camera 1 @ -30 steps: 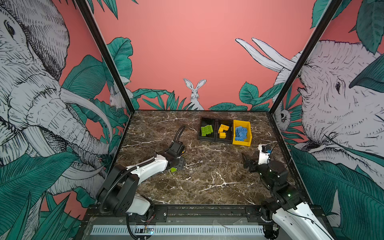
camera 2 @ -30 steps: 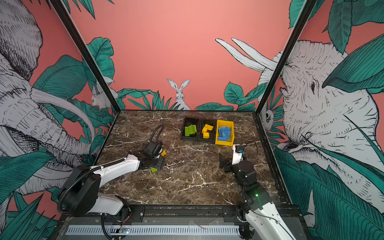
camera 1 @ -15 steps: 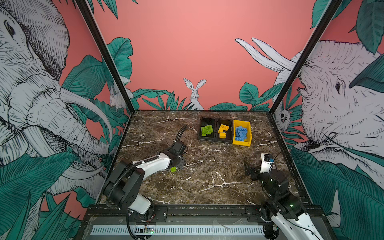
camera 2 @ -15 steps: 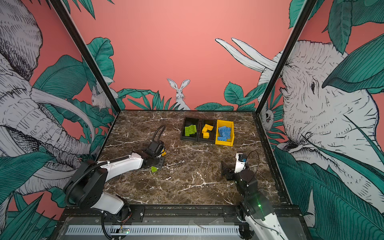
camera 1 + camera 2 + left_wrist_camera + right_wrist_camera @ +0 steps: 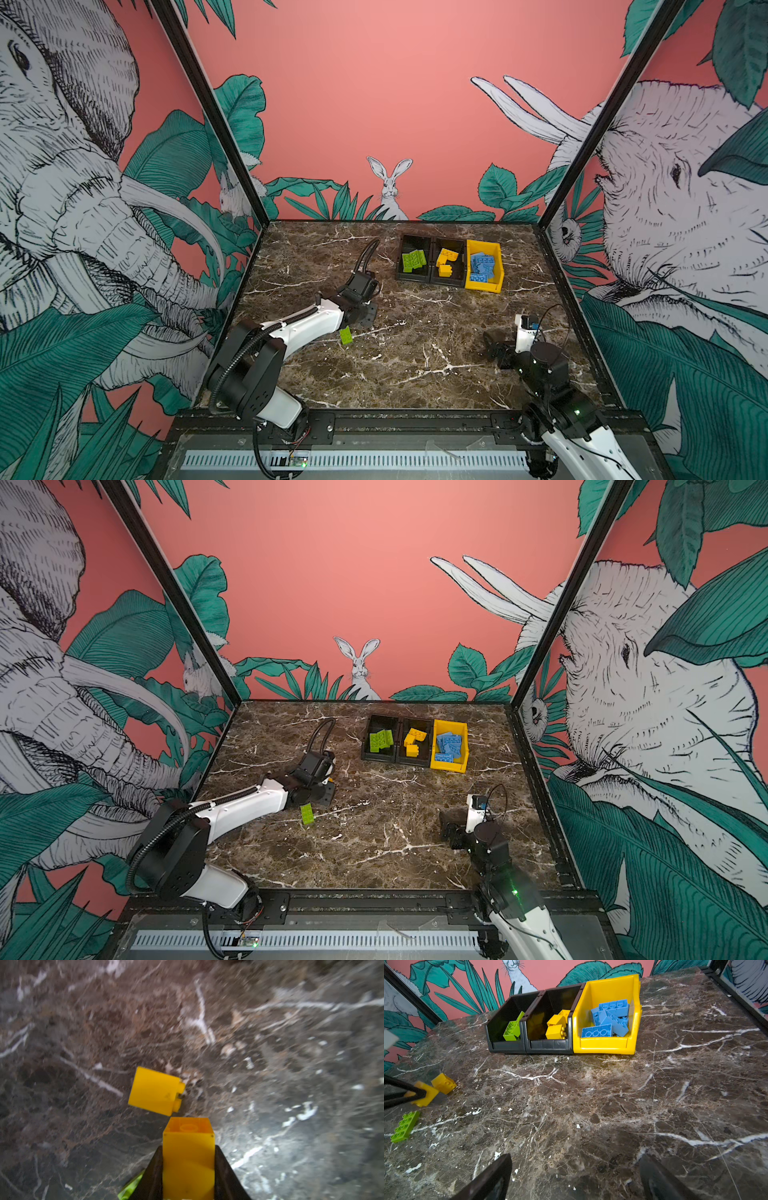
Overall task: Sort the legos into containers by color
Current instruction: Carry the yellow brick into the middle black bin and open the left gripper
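- Done: bins (image 5: 550, 1044) hold colour-sorted legos (image 5: 596, 1031).
- Loose on table (image 5: 591, 1105), frame left: yellow brick (image 5: 444, 1083), green brick (image 5: 404, 1126).
- Now: left fingers (image 5: 151, 1176) clench second yellow brick (image 5: 188, 1157); right fingers (image 5: 492, 1178) released.

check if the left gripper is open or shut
Shut on a yellow brick: in the left wrist view the left gripper clamps both its sides.

No legible text, label, brand, number or sign in any view. Only a small dark mark on the side of the loose yellow brick (image 5: 154, 1091) in the left wrist view, too small and blurred to read.
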